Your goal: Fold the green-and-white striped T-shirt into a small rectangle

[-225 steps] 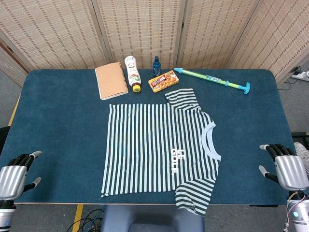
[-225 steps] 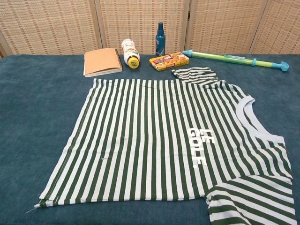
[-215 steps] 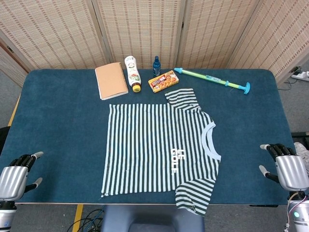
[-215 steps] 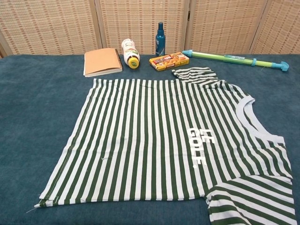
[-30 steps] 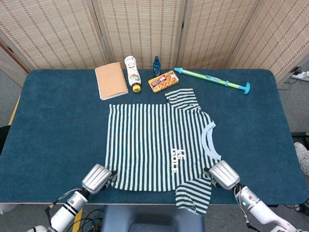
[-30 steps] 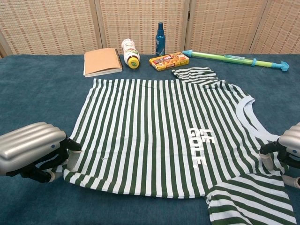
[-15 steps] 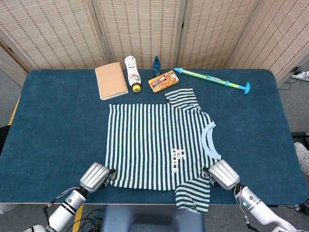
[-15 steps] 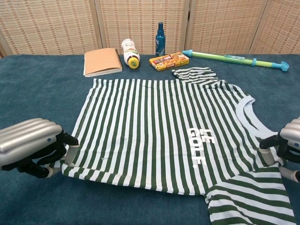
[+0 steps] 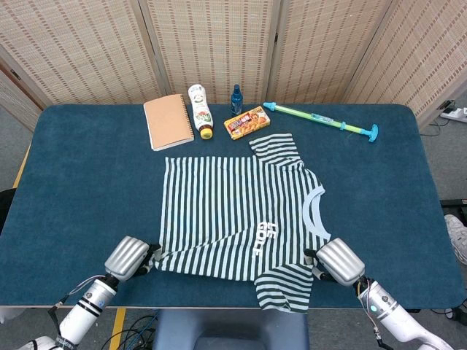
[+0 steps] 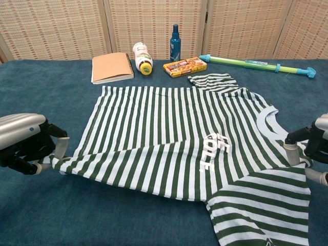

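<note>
chest view shows left hand (image 10: 25,143) and right hand (image 10: 313,147) pinching the t-shirt (image 10: 174,138) edges; head view adds table (image 9: 73,182) around it.

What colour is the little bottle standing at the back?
Blue. The little bottle shows best in the chest view.

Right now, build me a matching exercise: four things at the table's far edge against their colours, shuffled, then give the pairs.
Things:
1. spiral-bound notebook
2. small spray bottle
3. long toy water pump
4. flat snack box

Colours:
A. dark blue
B. orange-yellow with red print
C. tan
D. light green with turquoise ends

Pairs: 1-C, 2-A, 3-D, 4-B
</note>
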